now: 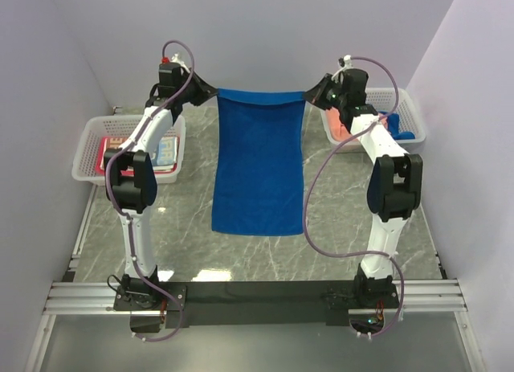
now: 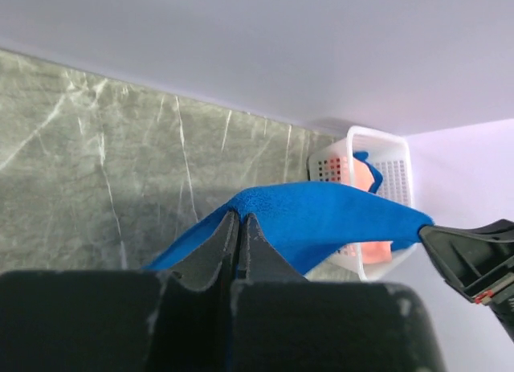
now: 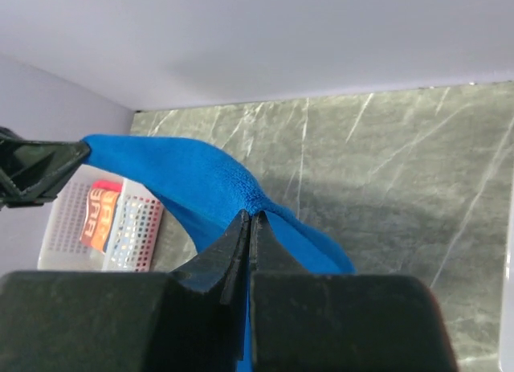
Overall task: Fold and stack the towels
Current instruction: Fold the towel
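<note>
A deep blue towel [image 1: 259, 159] is stretched between my two grippers at the back of the table. Its top edge is held taut in the air and its lower end rests on the marble surface. My left gripper [image 1: 210, 91] is shut on the towel's top left corner, and the left wrist view shows the cloth [image 2: 337, 215] pinched at the fingertips of that gripper [image 2: 242, 217]. My right gripper [image 1: 312, 93] is shut on the top right corner. In the right wrist view the towel [image 3: 185, 175] bunches where that gripper [image 3: 250, 217] grips it.
A white mesh basket [image 1: 88, 151] at the left holds a red printed package and another printed item [image 1: 165, 151]. Another white basket [image 1: 411, 107] at the back right holds a salmon towel [image 1: 341, 132] and a blue one [image 1: 404, 133]. Walls close in behind and on both sides.
</note>
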Controlling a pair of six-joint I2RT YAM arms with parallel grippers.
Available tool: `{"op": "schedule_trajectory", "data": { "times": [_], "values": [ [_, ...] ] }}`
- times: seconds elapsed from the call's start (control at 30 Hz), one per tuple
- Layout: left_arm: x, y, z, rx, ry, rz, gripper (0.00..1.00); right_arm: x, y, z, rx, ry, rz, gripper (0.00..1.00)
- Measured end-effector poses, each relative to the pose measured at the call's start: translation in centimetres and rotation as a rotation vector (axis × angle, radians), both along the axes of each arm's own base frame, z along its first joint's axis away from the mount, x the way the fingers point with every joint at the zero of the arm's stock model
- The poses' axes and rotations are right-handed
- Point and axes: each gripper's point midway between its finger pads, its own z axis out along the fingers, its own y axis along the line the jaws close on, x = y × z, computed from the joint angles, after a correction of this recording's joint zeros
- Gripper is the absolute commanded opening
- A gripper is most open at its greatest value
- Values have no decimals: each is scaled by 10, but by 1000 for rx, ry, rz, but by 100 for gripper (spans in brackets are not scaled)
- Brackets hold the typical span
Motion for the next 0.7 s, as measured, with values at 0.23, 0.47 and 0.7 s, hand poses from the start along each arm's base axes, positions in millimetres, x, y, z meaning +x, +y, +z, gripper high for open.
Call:
{"op": "schedule_trajectory", "data": {
  "times": [0.23,0.47,0.7],
  "values": [
    [-29,-4,-47,-19,142,-62,1,-49,1,-48,18,151,18,0],
    [-93,0,-88,-10,349,-82,1,-110,-3,-71,25,275,21,0],
    [-160,8,-80,-3,404,-93,1,-174,-8,-72,27,313,25,0]
  ]
}}
